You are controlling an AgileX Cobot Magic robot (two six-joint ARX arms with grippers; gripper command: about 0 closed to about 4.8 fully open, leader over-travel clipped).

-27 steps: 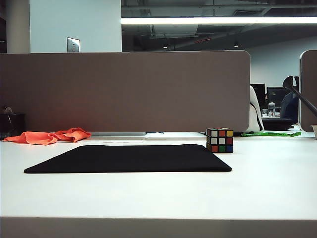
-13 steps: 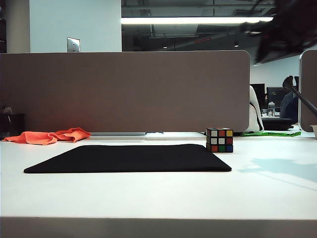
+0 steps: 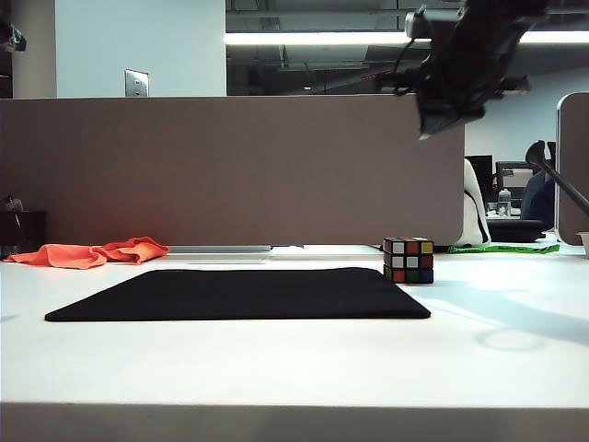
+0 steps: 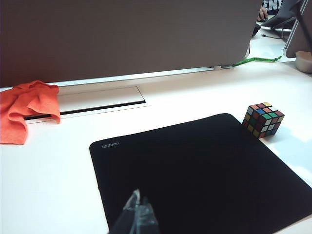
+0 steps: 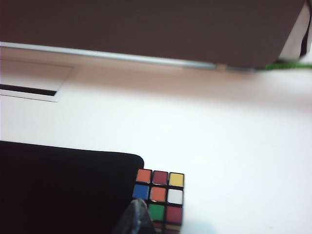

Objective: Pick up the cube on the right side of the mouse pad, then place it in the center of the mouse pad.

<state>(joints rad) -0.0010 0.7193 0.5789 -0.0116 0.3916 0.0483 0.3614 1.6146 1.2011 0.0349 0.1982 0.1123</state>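
The cube [image 3: 408, 260] stands on the white table, touching the right far corner of the black mouse pad [image 3: 239, 295]. In the exterior view my right gripper [image 3: 429, 129] hangs high above the cube, pointing only slightly down. In the right wrist view its fingertips [image 5: 139, 205] are pressed together, empty, over the cube [image 5: 161, 195] and the mouse pad's corner [image 5: 63, 185]. My left gripper [image 4: 138, 199] is shut and empty high up, off to the left of the mouse pad [image 4: 195, 165]. From there the cube [image 4: 263, 119] lies far off at the pad's corner.
A crumpled orange cloth [image 3: 92, 252] lies at the back left of the table. A brown partition wall [image 3: 230, 170] runs along the back edge, with a cable slot [image 4: 97, 100] in front of it. A green strip [image 3: 502, 248] lies at the back right.
My right arm has come into the exterior view from the upper right and moved left and down above the cube. A dark bit of arm now shows at the top left corner. Cube and pad are unmoved.
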